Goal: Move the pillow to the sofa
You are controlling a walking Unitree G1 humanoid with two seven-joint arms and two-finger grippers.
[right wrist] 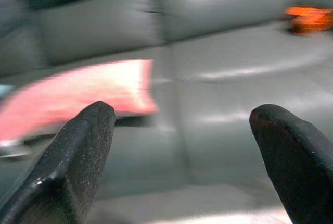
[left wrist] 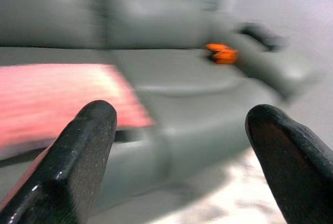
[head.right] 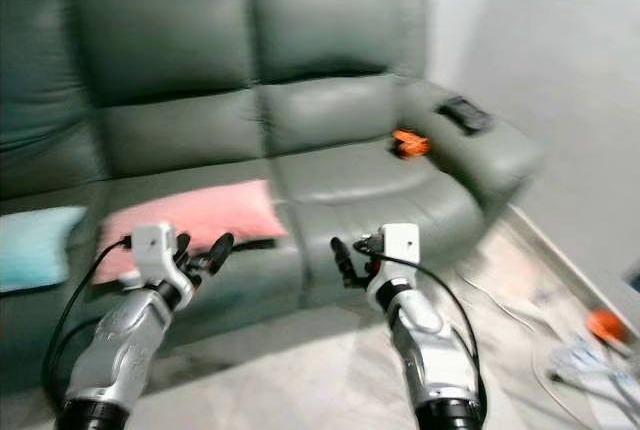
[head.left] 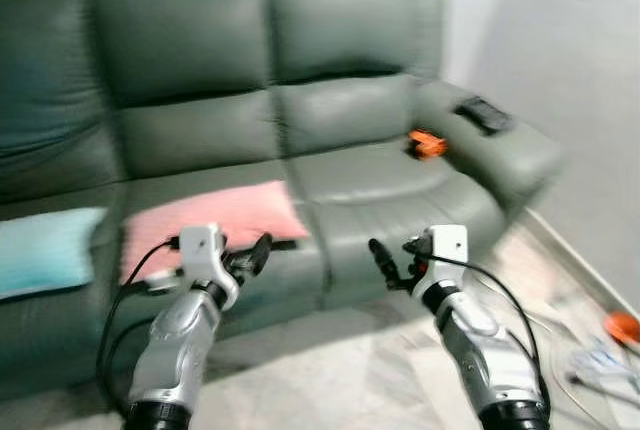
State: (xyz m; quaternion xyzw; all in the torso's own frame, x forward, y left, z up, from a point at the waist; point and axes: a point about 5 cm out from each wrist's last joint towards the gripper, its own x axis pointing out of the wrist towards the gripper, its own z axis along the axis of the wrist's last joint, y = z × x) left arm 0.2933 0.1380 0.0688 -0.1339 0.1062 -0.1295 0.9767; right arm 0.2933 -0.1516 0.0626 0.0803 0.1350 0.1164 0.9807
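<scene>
Against a pale wall, a wide grey-green leather sofa spans most of the head camera's view, with three seat sections and a padded armrest at its right end. The whole scene is somewhat blurred.

On the middle seat cushion lies a flat pink pillow, resting near the front edge of the seat. On the left seat, close beside it but apart, lies a light blue pillow.

Both silver arms reach forward in front of the sofa, above a pale marbled floor. The left gripper hangs just before the front edge of the seat, near the pink pillow's lower right corner; its wrist camera shows its two black fingers spread wide apart with nothing between them. The right gripper hangs before the right seat section, and its fingers are likewise spread wide and empty.

A black remote-like object lies on top of the right armrest. A small orange object sits on the right seat, close against the armrest. On the floor at far right lie another small orange thing and some pale cables, too blurred to make out further.
</scene>
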